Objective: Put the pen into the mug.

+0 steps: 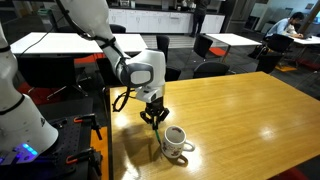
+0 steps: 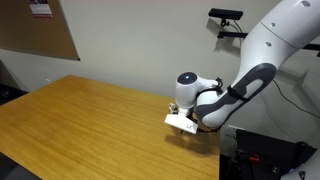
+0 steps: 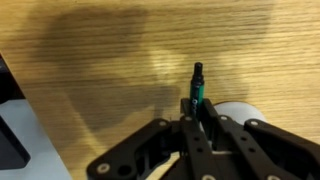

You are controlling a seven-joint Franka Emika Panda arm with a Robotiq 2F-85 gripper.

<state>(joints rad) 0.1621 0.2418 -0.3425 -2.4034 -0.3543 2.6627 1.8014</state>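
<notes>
In the wrist view my gripper (image 3: 196,112) is shut on the green pen (image 3: 197,82), whose dark tip sticks out past the fingertips. The rim of the white mug (image 3: 240,111) shows just right of the fingers. In an exterior view the gripper (image 1: 153,120) hangs a little above the wooden table, just left of the white mug (image 1: 176,140), which stands upright with its white inside showing. The pen is thin but can be made out there. In an exterior view the gripper (image 2: 184,117) is mostly hidden behind the arm, and the mug is hidden.
The wooden table (image 1: 240,110) stretches wide to the right of the mug; its left edge (image 1: 108,140) is close to the gripper. Black equipment with a lit blue spot (image 1: 30,152) lies beside the table. Chairs and other tables stand behind.
</notes>
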